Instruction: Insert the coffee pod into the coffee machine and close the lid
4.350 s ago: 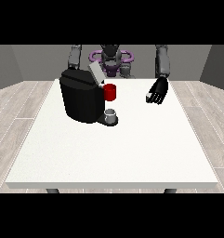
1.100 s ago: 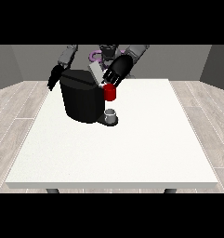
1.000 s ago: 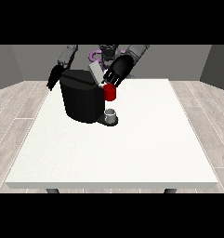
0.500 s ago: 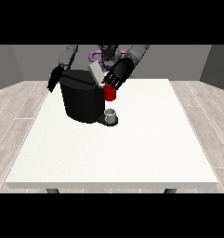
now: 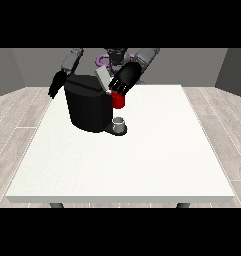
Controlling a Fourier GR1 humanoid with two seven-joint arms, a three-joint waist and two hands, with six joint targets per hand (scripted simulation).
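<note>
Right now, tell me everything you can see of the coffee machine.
The coffee machine is a black, rounded block standing upright on the far left part of the white table. A grey lid flap rises tilted from its top. A red thing sits at its front, above a small grey cup on its base. The hand at the view's right is at the lid.

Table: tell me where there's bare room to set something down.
The table is bare in front of the coffee machine and all along the view's right side. It is crowded only at the machine, where a hand hangs over a red thing there.
</note>
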